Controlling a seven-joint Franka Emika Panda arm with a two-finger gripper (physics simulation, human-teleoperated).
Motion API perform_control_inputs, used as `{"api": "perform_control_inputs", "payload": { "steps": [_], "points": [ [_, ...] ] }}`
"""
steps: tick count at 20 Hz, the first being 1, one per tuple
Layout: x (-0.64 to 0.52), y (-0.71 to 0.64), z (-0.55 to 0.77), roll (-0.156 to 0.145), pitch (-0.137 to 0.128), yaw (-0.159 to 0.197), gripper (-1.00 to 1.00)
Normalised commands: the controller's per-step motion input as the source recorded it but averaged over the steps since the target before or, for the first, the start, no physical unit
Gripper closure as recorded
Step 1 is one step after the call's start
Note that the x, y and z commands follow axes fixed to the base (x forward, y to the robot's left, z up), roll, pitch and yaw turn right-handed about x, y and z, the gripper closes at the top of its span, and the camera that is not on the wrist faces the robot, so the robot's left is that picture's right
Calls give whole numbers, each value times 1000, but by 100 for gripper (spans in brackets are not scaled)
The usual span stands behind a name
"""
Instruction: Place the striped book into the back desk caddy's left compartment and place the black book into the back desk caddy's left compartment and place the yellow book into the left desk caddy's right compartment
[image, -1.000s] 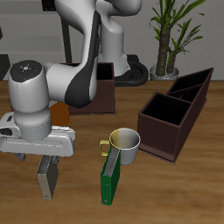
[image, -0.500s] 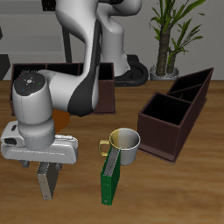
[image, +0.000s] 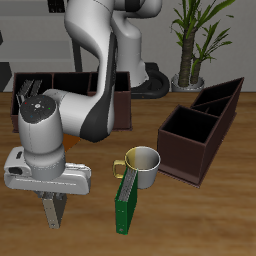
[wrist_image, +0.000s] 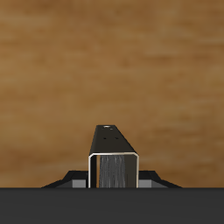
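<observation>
While no writing can be read on anything, the fingers (image: 54, 207) are clamped on an upright dark book (image: 56, 212), apparently the black book, near the surface's (image: 190, 215) front edge. At its 3 o'clock, a green book (image: 125, 200) leans against a mug (image: 143, 167), right beside the caddy at the right.

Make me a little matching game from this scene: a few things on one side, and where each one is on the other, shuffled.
Things:
1. green book
2. mug
3. plant
4. claw

Places:
A. behind the table, at the back
B. standing upright against the mug
C. near the table's front edge, under the arm
D. mid-table, beside the nearest caddy

Pairs: 1-B, 2-D, 3-A, 4-C
</observation>
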Motion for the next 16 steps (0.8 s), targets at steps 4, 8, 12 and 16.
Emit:
{"api": "perform_control_inputs", "payload": {
  "steps": [4,8,12,16],
  "points": [
    [-89,46,203,-49,-13,-39,100],
    [-382,52,611,-40,38,-15,100],
    [-524,-29,738,-48,-17,41,100],
    [-679,42,912,-107,-43,7,100]
  ]
}}
